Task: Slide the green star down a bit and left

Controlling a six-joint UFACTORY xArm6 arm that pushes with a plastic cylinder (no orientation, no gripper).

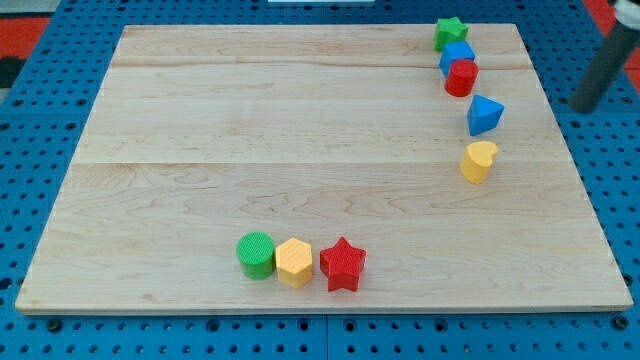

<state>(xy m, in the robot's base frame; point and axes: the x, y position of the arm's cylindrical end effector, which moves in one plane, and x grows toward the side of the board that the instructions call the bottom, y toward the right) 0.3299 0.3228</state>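
At about 7 o'clock on the counter [200, 120], a green cylinder [256, 254], a yellow hexagon [294, 263] and a red star [343, 264] are lined up side by side, the first two touching. Nothing else is seen until the right side. There, at roughly 1 o'clock near the far edge, the green star [450, 33] is found, pressed against a blue block [457, 55] at its 6 o'clock, which in turn is met by a red cylinder [461, 77]. Below these, apart from them, a blue block of unclear shape [484, 115] and a yellow heart [479, 161] are placed.

No claw is fitted, so nothing is held; only a dark rod is seen at 2 o'clock, off the counter, and my tip [584, 105] is well apart from the green star, to its right and lower.

The star is judged to be light, rigid plastic that should slide readily on smooth wood but may spin if struck on a point. Contact is best made at its 1 o'clock side, though the blue block beneath it is likely to be dragged along.
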